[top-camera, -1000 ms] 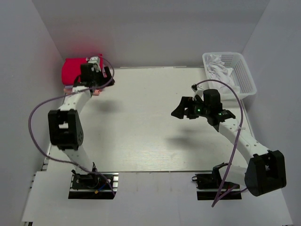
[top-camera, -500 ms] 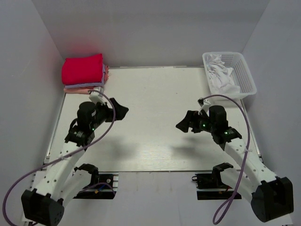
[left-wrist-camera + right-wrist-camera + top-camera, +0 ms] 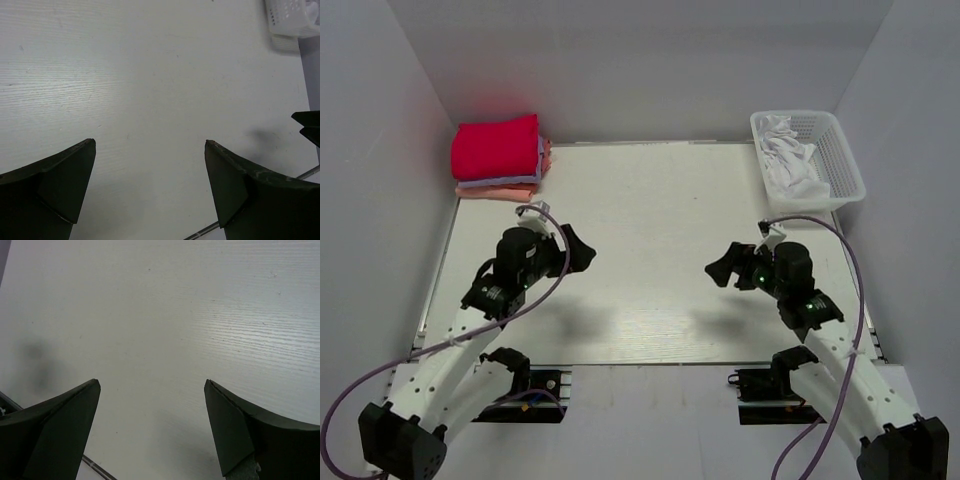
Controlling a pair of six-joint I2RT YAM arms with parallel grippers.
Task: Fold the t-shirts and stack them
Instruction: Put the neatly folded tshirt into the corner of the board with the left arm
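T-shirts (image 3: 498, 160) lie folded in one stack at the 10 o'clock corner of the surface (image 3: 650, 210), against the back wall. The red t-shirt (image 3: 496, 148) is on top, the lavender t-shirt (image 3: 500, 181) is directly beneath it, and the salmon-pink t-shirt (image 3: 488, 192) is at the bottom.

The left pincer (image 3: 582, 250) is at about 8 o'clock, well apart from the stack. Its fingers are spread and hold nothing; the left wrist view shows only bare surface between them (image 3: 150, 142).

The right pincer (image 3: 718, 265) is at about 4 o'clock. It is likewise spread and empty (image 3: 152, 382). The two pincers point toward each other across the middle of the surface.

A white lattice basket (image 3: 842, 160) stands at the 2 o'clock corner, with crumpled white cloth (image 3: 785, 160) inside
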